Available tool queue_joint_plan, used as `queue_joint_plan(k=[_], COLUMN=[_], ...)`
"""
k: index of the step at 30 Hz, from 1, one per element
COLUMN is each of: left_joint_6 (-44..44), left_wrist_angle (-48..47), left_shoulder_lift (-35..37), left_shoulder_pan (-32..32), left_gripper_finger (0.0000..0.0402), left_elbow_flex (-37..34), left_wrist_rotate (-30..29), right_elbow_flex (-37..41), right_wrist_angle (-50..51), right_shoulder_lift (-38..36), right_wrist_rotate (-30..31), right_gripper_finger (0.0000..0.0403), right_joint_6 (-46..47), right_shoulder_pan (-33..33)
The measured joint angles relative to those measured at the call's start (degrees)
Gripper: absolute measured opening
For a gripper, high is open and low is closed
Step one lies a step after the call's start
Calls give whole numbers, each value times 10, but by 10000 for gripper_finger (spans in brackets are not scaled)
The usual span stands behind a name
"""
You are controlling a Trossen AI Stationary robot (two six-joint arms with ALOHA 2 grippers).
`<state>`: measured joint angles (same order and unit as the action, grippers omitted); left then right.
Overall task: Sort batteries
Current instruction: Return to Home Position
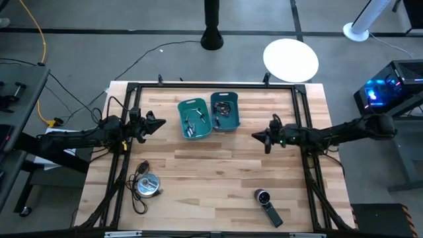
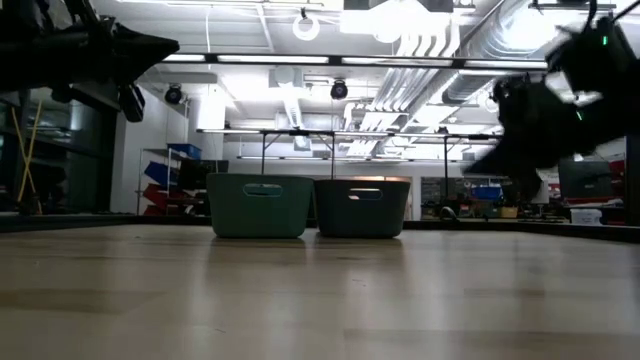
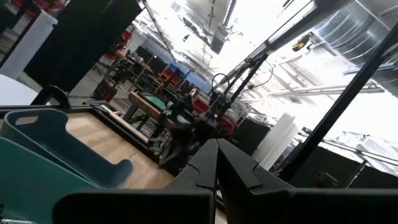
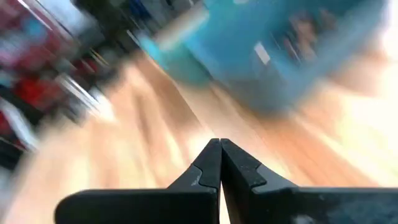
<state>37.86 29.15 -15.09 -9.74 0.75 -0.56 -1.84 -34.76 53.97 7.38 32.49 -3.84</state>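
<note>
Left gripper (image 1: 162, 122) hangs above the left part of the table (image 1: 218, 172), just beside the green bin (image 1: 193, 119). Your left wrist view shows its fingers (image 3: 202, 171) pressed together with nothing between them. Right gripper (image 1: 255, 136) hangs over the right half of the table, pointing toward the bins. Its fingers (image 4: 239, 171) are likewise closed on nothing.

You can see clearly into the bins only from above. In the low view their walls hide everything inside, and in the left wrist view the green bin is cut off at the edge, with only a bit of its contents showing.

From above, the green bin and the blue bin (image 1: 225, 111) stand side by side at the far middle of the table, touching or nearly so. Silver batteries (image 1: 192, 123) lie in the green bin and dark batteries (image 1: 223, 110) in the blue one. They are too small and too heaped for you to count.

Near the front edge, a round silver disc (image 1: 148, 186) with a black cable lies on the left and a black gadget (image 1: 267, 202) on the right, both well apart from the bins.
</note>
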Motion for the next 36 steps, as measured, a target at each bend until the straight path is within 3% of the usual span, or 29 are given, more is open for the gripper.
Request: queue_joint_plan(k=[6, 9, 13, 24, 29, 36], left_joint_6=[0, 0, 0, 0, 0, 0], left_wrist_angle=[-27, -77, -133, -135, -139, -154], left_shoulder_lift=[26, 84, 151, 149, 149, 149], left_shoulder_pan=[0, 0, -5, 12, 21, 21], left_gripper_finger=[0, 0, 0, 0, 0, 0], left_elbow_flex=[0, 0, 0, -1, -1, -1], left_wrist_rotate=[-1, -1, -2, -1, -1, -1], right_elbow_flex=[9, 12, 12, 13, 13, 13], right_wrist_angle=[217, 322, 316, 333, 250, 266], right_shoulder_lift=[0, -63, -173, -532, -540, -538], right_wrist_rotate=[-1, -2, -35, -35, -32, -34], right_gripper_finger=[0, 0, 0, 0, 0, 0], right_joint_6=[0, -1, 0, 10, 10, 11], right_shoulder_pan=[-3, 0, 3, 2, 4, 5])
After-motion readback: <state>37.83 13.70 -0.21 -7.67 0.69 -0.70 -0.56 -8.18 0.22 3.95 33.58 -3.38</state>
